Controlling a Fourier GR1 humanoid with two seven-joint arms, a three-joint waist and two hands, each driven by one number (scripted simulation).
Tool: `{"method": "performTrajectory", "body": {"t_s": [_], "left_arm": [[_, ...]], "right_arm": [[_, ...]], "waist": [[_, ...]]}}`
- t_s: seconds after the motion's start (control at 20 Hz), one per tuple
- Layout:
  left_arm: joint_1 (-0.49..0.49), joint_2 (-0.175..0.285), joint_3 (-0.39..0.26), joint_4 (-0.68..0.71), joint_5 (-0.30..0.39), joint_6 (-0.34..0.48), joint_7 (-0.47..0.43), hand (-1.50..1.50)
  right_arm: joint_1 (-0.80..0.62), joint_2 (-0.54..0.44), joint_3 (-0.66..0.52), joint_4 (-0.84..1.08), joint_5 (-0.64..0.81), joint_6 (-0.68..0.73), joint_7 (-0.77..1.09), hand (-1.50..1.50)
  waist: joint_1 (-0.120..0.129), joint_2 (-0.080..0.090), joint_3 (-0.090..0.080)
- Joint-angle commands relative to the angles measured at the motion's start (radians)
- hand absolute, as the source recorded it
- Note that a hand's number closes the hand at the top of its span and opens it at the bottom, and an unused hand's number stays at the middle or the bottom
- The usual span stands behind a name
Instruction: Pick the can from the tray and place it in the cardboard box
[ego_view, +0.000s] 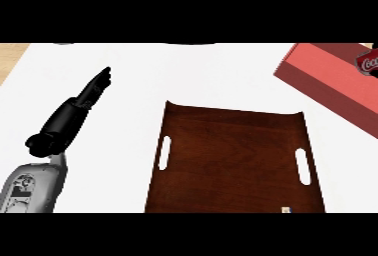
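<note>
I count one tabletop, one tray, one cardboard box, one forearm in clear view, and one can.

The tabletop is white and takes up nearly the whole view. The tray is dark brown wood and lies flat at the near edge of the tabletop, a little to the right of the middle. It has two narrow handle slots, one along its left side and one along its right side. The cardboard box looks reddish-pink and sits turned at an angle toward the far right corner of the tabletop, apart from the tray.

The left hand is over the left part of the tabletop, on its grey forearm. Its fingers are straight and close together, pointing toward the far edge. They hold nothing and I see nothing under them except the white surface.

The can is red with white lettering. It shows over the far right part of the box, cut by the view's right edge. I cannot tell if it rests in the box or hangs above it. Dark slivers touch the can there, probably the right hand, but I cannot tell how it is set.

Beyond the far left corner of the tabletop a light wood-coloured strip shows.
</note>
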Motion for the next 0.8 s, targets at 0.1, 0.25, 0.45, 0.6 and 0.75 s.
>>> {"method": "performTrajectory", "body": {"t_s": [0.1,0.25,0.45,0.6,0.75], "left_arm": [[-0.017,-0.022,-0.014,0.032,-0.012,0.009,-0.005,0.0],[0.002,-0.02,-0.016,-0.005,-0.016,0.011,0.008,0.0],[-0.007,-0.008,0.003,0.016,-0.003,0.001,-0.009,0.0],[-0.004,-0.012,-0.002,0.02,-0.015,0.012,-0.007,0.0],[-0.021,-0.024,-0.007,0.003,-0.015,0.02,0.015,0.0]], "right_arm": [[-0.051,-0.067,0.035,0.133,0.03,0.151,-0.178,-1.5],[-0.017,-0.052,0.002,0.15,-0.005,0.107,-0.309,-1.5],[-0.068,-0.038,-0.154,0.16,-0.153,0.069,-0.348,-1.5],[-0.106,-0.015,-0.377,0.236,-0.366,0.098,-0.295,-1.5],[-0.123,-0.085,-0.498,0.301,-0.477,0.141,-0.225,-1.5]], "waist": [[0.002,0.003,0.001],[-0.001,-0.003,0.001],[-0.005,-0.003,0.002],[-0.011,-0.003,0.006],[-0.014,-0.002,0.005]]}}
